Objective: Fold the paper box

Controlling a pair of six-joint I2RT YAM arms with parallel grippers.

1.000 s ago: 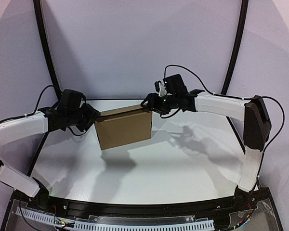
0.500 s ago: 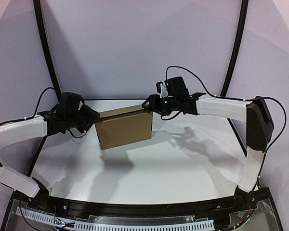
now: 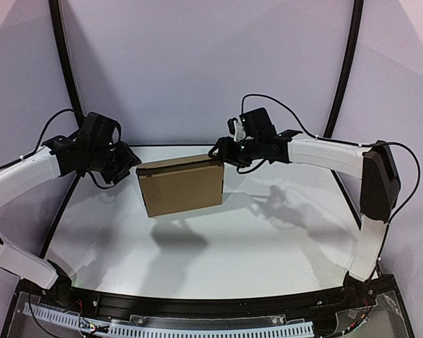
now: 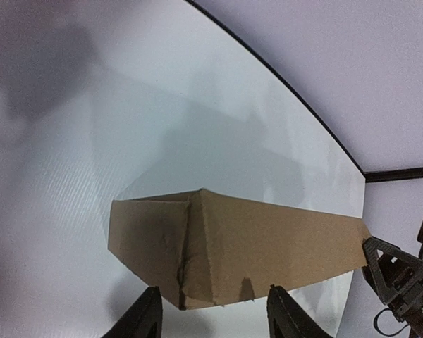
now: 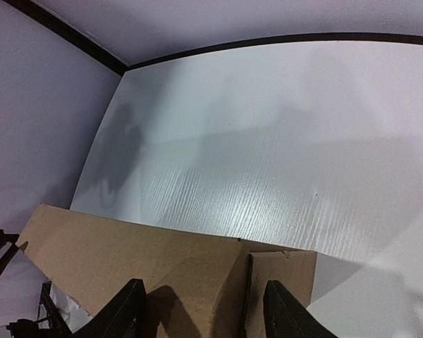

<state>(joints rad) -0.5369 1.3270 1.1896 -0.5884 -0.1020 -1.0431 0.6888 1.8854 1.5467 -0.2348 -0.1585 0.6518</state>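
The folded paper box (image 3: 182, 186) hangs above the table (image 3: 282, 239), toward 12 o'clock. The right gripper (image 3: 221, 152) clamps its 1 o'clock corner; the left gripper (image 3: 132, 164) gapes just beside its 10 o'clock corner. Folding looks nearly finished; next, probably gripping the 10 o'clock corner too.

no readable text or labels, paper box (image 3: 182, 186) unprinted
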